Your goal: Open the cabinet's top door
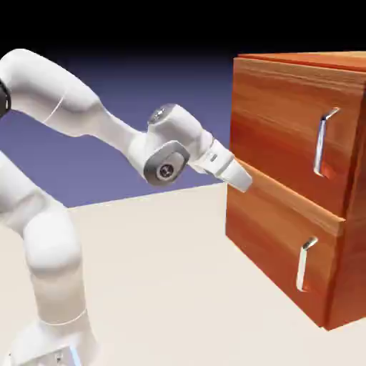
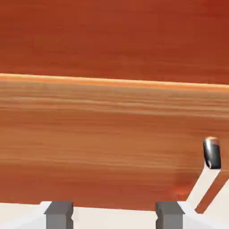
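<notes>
The hand is released, its two grey fingertips standing wide apart with nothing between them. In the exterior view it tilts downward, at the left edge of the cabinet, near the seam between the two stacked panels; whether it touches the wood I cannot tell. The white, smooth, rounded arm reaches over the pale, plain desk to the left of the cabinet.

The top door is the cabinet's upper panel, closed, with a slim silver bar handle upright near its right side, well apart from the hand. The lower panel, beneath it on the cabinet, carries a shorter silver bar handle, also toward the right. Both panels are flat, glossy reddish-brown wood with streaky horizontal grain; a lighter brown band runs along the lower panel's top.
</notes>
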Robot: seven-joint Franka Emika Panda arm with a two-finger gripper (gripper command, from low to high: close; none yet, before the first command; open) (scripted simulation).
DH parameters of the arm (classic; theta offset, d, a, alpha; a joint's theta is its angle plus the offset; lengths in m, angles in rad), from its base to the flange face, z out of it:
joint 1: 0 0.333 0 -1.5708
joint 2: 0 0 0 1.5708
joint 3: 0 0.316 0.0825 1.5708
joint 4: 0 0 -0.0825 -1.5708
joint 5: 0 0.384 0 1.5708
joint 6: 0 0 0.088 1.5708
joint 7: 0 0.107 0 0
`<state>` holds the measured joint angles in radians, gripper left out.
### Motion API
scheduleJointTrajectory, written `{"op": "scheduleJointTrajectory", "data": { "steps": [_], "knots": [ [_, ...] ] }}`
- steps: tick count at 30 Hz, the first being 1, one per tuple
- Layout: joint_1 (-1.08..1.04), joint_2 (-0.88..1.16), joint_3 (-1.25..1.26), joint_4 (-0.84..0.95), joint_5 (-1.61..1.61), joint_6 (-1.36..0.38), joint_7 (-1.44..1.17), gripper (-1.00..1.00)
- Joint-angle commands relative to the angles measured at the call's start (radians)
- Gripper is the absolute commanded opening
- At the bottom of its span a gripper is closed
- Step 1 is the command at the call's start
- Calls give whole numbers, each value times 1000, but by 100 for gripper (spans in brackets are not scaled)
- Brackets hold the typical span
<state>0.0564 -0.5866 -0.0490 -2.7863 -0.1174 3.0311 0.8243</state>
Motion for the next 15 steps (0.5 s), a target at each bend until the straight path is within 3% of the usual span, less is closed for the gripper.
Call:
{"op": "scheduleJointTrajectory", "data": {
  "steps": [1, 15],
  "knots": [
    [16, -6, -18, 9, -44, -2, 31, 0],
    [247, -93, -272, 132, -653, -33, 463, 0]
  ]
}}
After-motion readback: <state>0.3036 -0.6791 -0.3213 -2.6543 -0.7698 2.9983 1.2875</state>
